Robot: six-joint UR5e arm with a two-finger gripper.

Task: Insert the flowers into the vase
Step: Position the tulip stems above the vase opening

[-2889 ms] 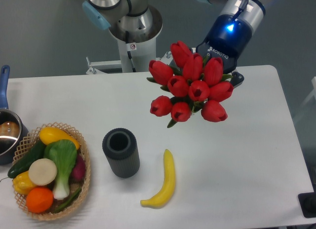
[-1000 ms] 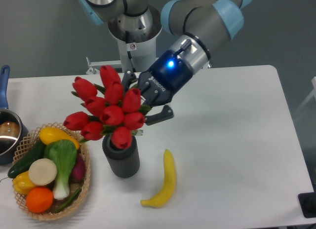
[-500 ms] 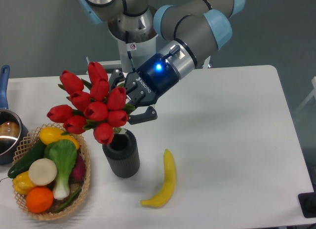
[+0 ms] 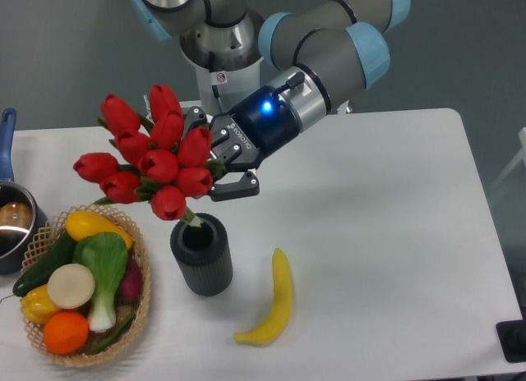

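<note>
The flowers (image 4: 152, 163) hang tilted just left of the gripper (image 4: 215, 159), which clamps their stems; the stem tips are just over the vase (image 4: 201, 254) mouth below. The white table (image 4: 370, 233) fronts a grey wall.

White rectangular table (image 4: 386, 233) is carrying a short dark grey ribbed cylindrical vase (image 4: 201, 258) near the front; a yellow banana (image 4: 273, 303) is lying just right of it. A woven basket of vegetables (image 4: 141, 295) is sitting left, a metal pot (image 4: 15, 225) at the left edge.
</note>
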